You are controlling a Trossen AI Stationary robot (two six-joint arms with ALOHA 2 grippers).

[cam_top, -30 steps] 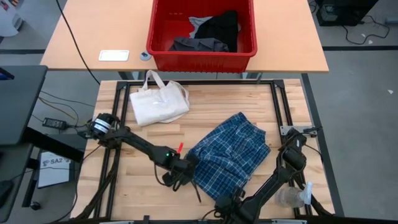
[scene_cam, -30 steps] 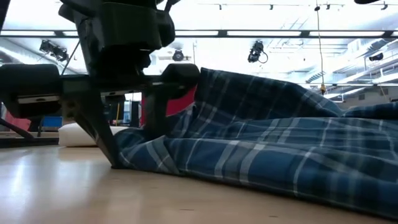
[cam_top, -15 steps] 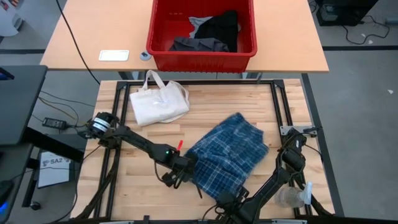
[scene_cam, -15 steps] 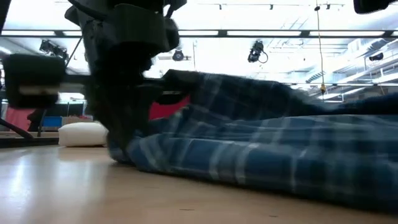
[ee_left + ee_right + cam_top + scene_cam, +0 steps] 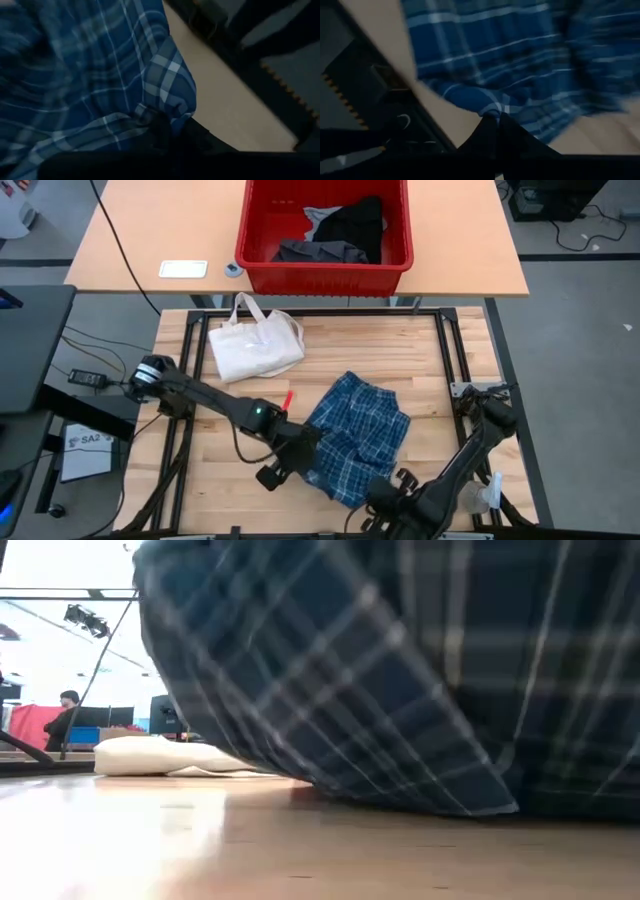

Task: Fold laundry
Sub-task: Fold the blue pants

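The left gripper [image 5: 303,458] pinches the left edge of the blue-and-white plaid cloth garment [image 5: 357,436]; the right gripper [image 5: 375,498] pinches its near edge. Each wrist view shows fabric clamped between closed fingers [image 5: 162,131]. The low view alone shows the bunched garment lifted above the wooden tabletop [image 5: 200,850].

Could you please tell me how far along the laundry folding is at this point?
Early. Nothing is folded yet. In hand: the left gripper and right gripper, jaws shut on the near edge of the blue plaid garment, hold it bunched above the table. Left: finishing this fold, plus the dark clothes in the red bin. The tote bag lies aside.
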